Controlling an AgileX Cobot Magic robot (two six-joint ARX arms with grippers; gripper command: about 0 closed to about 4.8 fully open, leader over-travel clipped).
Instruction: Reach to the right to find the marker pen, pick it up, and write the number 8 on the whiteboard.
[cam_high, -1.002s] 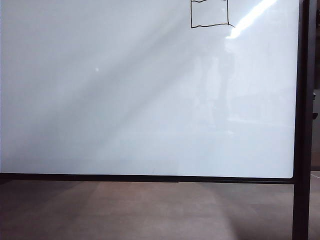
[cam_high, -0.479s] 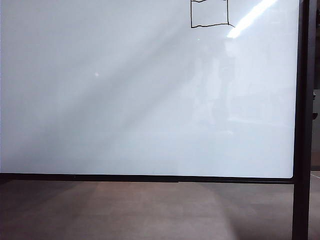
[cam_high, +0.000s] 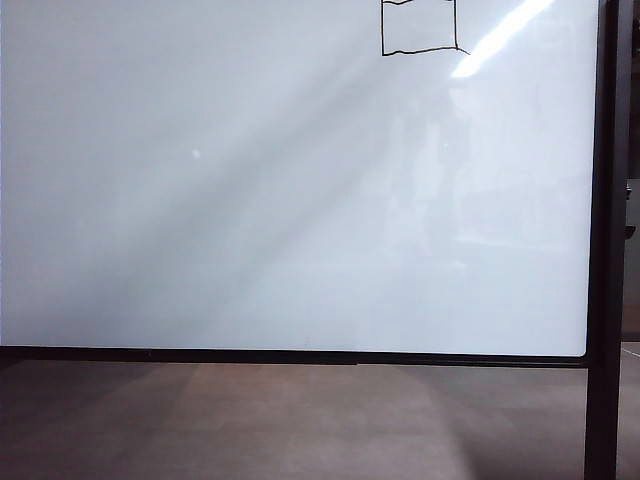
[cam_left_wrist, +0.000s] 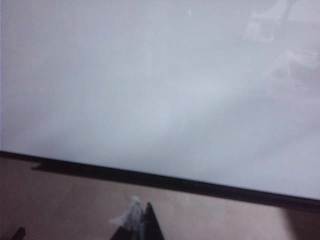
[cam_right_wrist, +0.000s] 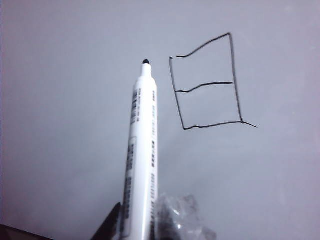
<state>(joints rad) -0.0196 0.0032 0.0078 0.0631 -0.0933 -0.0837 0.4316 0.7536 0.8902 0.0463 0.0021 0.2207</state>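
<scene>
The right gripper (cam_right_wrist: 142, 225) clamps the marker pen (cam_right_wrist: 141, 150), its tip beside the boxy number 8 (cam_right_wrist: 207, 82) on the whiteboard (cam_high: 250, 200). The left gripper (cam_left_wrist: 142, 225) sits low by the board's frame, its opening unclear.

1. The left end effector (cam_left_wrist: 142, 225) shows only as dark, pointed finger tips with a scrap of crinkled clear wrap on one.
2. The right end effector (cam_right_wrist: 142, 225) has black fingers, one padded with clear, crumpled film.
</scene>
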